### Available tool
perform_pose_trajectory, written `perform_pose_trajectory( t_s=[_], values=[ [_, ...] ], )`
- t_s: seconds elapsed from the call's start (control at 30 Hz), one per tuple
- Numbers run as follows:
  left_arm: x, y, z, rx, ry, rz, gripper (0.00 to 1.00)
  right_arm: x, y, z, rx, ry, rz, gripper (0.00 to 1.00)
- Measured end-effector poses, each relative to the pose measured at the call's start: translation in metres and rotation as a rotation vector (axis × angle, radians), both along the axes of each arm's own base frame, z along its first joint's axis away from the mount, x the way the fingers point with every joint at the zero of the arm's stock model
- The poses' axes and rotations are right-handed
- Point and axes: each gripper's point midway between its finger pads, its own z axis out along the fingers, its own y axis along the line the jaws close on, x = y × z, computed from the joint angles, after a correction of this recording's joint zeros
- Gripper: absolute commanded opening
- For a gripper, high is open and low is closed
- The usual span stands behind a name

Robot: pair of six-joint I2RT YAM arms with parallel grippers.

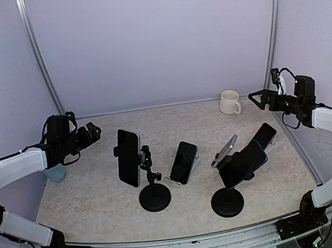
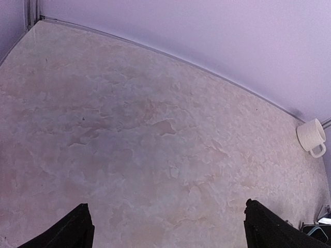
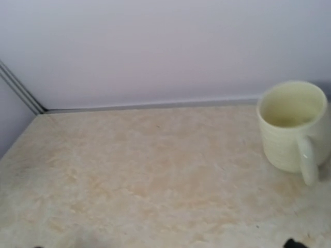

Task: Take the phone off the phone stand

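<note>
The left end effector [image 1: 92, 132] hangs released over the left side of the tabletop [image 1: 95, 191]. Its fingers [image 2: 77, 230] are spread wide over bare surface and grasp nothing. A blue cup [image 1: 55, 173] sits behind it, under the arm.

To its right and nearer the bases, the left phone [image 1: 129, 157] stands upright, clamped in the left stand [image 1: 154, 193], which has a round base.

The right end effector [image 1: 256, 99] is raised at the far right, likewise released and empty. The mug [image 1: 230, 102] is just beside it, toward the centre. Nearer the bases from it, the right phone [image 1: 243, 164] sits tilted on the right stand [image 1: 227, 203].

Between the two stands and farther back, a third phone [image 1: 183, 161] leans tilted; a fourth phone [image 1: 224, 150] behind the right stand and a fifth phone [image 1: 264, 135] to its right lean tilted too, all well apart from both end effectors.
</note>
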Motion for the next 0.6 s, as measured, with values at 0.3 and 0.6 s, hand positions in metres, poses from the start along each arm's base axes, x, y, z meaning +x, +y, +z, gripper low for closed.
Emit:
perform_pose_trajectory(
  t_s=[0.3,0.6],
  values=[
    [-0.023,-0.013,0.033,-0.022,-0.086,-0.088,0.99,0.002,0.018,0.048,0.009,-0.067,0.087,1.00],
    [-0.070,-0.022,0.086,-0.064,-0.228,-0.216,0.99,-0.017,0.091,0.126,-0.033,-0.200,0.273,0.97]
  ],
)
